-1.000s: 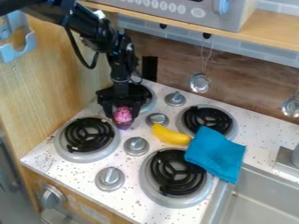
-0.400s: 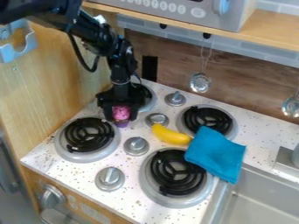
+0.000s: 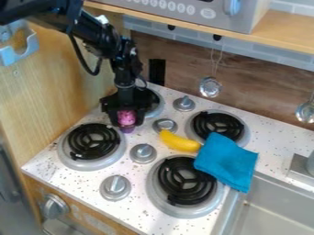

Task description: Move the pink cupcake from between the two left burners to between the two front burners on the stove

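Four burners are set in a white speckled bench (image 3: 270,142), two at the left and two at the right. At the far left edge, one pale blue bracket (image 3: 29,43) is mounted on a wooden panel, and one front knob (image 3: 54,206) is seen lower down. The near left burner (image 3: 93,142) is left uncovered. Beside it, one pink-and-purple toy cupcake (image 3: 126,118) is pinched by the black pincer (image 3: 127,123), in front of the far left burner (image 3: 160,104), which is partly hidden. Whether the bench is touched by the cupcake cannot be told.

Four stove knobs (image 3: 142,153) are spread in a slanting row between the left and right burners. One yellow banana (image 3: 179,141) is laid right of them, its right end against one folded blue cloth (image 3: 226,160). The edges of the far right burner (image 3: 217,125) and the near right burner (image 3: 186,181) are overlapped by the cloth, as is the rim of one metal sink (image 3: 276,202). Two metal utensils (image 3: 210,87) are hung along the far wall, below one wooden shelf (image 3: 279,31).
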`<act>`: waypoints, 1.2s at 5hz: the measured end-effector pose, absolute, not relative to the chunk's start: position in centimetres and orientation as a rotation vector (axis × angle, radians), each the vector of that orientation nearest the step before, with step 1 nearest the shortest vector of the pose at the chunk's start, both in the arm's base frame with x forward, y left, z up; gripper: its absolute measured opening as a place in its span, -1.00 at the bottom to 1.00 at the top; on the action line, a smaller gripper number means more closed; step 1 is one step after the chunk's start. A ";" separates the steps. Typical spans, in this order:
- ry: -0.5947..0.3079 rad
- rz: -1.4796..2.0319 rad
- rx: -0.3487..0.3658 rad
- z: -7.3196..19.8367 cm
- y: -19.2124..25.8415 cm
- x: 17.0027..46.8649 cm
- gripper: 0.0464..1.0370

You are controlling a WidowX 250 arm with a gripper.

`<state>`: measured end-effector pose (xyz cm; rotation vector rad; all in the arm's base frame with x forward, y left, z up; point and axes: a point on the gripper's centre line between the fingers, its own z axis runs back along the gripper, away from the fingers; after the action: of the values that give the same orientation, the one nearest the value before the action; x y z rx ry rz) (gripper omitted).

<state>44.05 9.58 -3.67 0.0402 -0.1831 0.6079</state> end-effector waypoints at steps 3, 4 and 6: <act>-0.222 0.605 -0.018 -0.8 8.0 40.0 0.63; -0.242 0.595 -0.026 0.3 7.5 38.4 0.63; -0.217 0.575 -0.038 0.8 6.5 34.6 0.63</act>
<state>34.58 6.55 0.82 -0.0379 -0.2169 0.5747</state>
